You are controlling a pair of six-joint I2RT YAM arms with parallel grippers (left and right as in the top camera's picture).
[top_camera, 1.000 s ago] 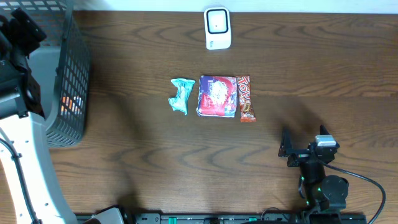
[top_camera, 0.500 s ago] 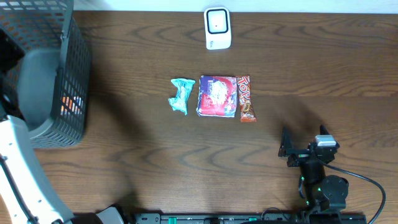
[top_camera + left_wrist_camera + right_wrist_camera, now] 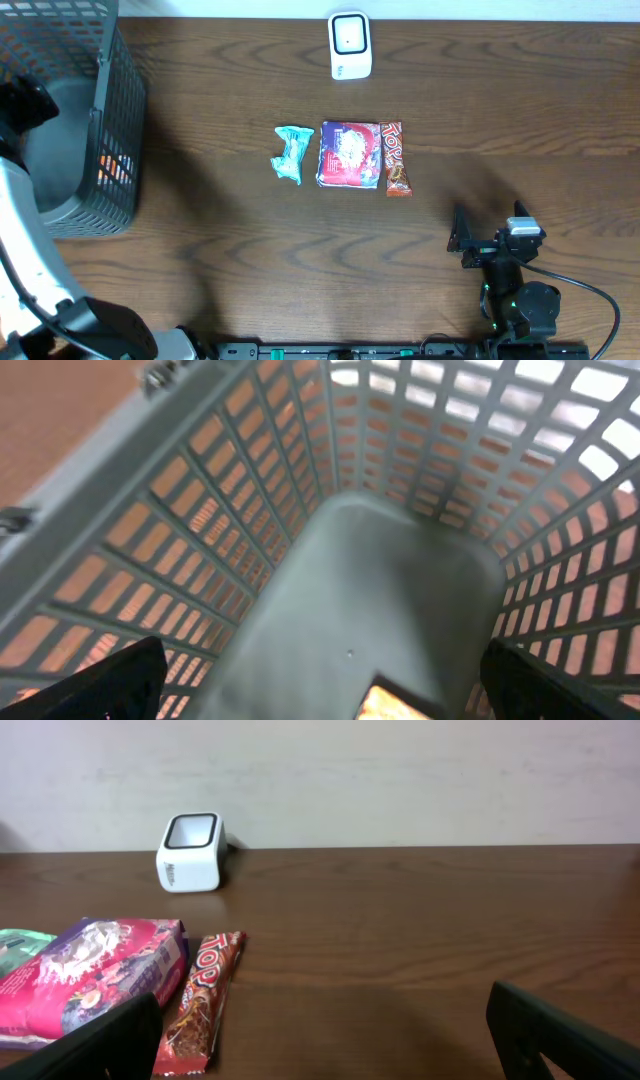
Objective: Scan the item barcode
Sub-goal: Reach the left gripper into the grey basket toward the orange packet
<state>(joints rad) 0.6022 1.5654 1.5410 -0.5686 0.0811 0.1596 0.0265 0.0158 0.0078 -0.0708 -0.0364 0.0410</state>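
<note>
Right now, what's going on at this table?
Nothing is being held. The left gripper hangs open over the grey basket, its camera looking down inside. The right gripper sits open, low and facing the goods. A teal wrapper, a pink packet and a red candy bar lie in a row, apart from the white scanner behind them.

A grey mesh basket [image 3: 124, 120] sits on the wooden table [image 3: 260, 262].

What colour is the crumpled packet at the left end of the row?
The crumpled packet is teal, a light blue-green; the overhead view shows it best.
</note>
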